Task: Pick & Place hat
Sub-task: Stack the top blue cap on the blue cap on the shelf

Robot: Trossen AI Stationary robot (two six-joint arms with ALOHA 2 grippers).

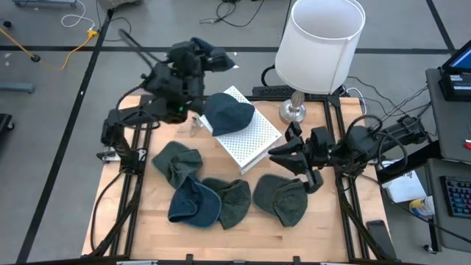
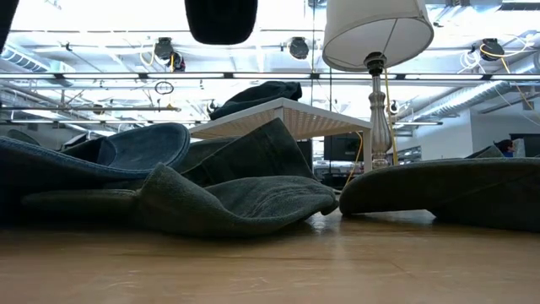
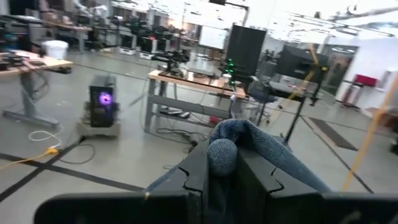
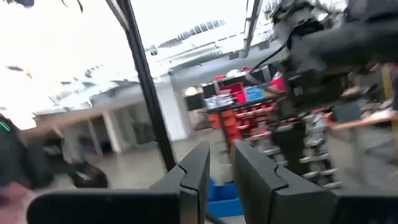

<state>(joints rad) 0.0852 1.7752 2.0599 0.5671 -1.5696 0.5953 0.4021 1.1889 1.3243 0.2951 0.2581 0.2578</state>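
L gripper [image 3: 224, 163] pinched on blue hat [image 1: 228, 112] over the white box [image 1: 250, 136] — I'd set it flat w/o snagging before letting go; R gripper [image 1: 283, 155] — nearly closed, holding nothing.

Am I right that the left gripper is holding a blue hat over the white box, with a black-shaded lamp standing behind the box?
Not quite: the lamp's shade is white, not black, as the high view shows. The rest holds: the left gripper is shut on the blue hat, which sits over the white box, and the lamp stands behind the box.
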